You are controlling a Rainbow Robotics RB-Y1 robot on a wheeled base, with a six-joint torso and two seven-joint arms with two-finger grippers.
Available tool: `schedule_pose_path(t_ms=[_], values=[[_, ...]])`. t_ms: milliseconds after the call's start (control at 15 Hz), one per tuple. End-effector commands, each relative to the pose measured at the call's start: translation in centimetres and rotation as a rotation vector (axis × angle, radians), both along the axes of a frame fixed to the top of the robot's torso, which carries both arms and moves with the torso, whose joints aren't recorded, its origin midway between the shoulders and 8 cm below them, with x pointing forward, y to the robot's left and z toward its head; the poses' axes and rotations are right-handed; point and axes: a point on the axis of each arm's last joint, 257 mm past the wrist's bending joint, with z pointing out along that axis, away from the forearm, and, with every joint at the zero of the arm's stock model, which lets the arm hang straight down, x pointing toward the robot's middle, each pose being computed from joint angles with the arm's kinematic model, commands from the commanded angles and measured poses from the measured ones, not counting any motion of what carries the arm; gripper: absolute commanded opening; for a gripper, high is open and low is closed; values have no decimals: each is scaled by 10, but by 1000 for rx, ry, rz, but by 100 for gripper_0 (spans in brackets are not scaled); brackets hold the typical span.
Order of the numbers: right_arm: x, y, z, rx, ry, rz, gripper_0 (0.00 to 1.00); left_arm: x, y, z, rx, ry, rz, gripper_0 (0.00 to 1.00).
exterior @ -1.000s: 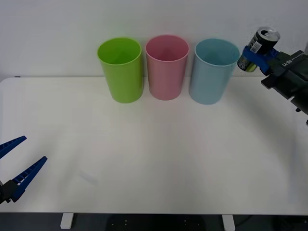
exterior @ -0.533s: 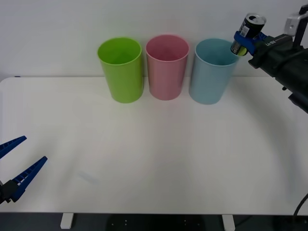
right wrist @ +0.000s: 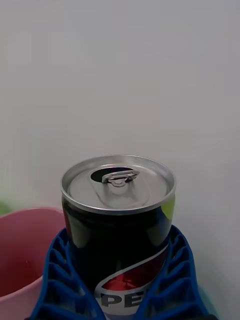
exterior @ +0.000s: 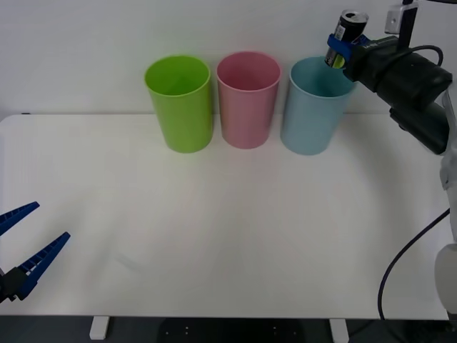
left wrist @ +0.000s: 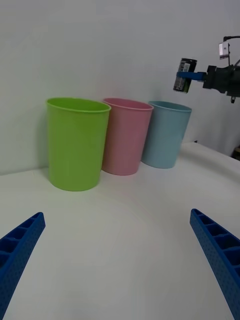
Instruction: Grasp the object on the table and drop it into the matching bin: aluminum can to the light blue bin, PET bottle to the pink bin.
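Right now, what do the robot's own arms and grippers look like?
Both grippers have bright blue fingers with a ribbed, lattice-like surface. The left gripper shows two long fingers tapering to points, on a black mount. The right gripper sits on a bulky black wrist housing with small white lettering, a small white-and-grey module on top, and a thin black cable looping down beside the arm.

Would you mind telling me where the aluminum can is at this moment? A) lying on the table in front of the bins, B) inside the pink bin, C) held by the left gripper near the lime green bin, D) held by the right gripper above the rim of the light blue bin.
D: the right gripper clamps the aluminum can above the light blue bin, at its rim.
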Motion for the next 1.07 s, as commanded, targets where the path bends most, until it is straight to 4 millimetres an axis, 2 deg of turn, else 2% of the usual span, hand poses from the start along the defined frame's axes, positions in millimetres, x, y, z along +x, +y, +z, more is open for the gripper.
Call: schedule_pose_path(t_ms=[67,467,533,600,1067], values=[[15,6,-4,6,11,-46,0,0,0,0,0,0,0,100],[17,13,-5,-13,8,-44,0,0,0,0,0,0,0,100],[17,13,-6,-21,6,-46,62,0,0,0,0,0,0,100],[17,13,-6,-25,4,-46,100,0,0,0,0,0,0,100],[14,15,-6,-36,-3,-28,100,0,0,0,0,0,0,100]])
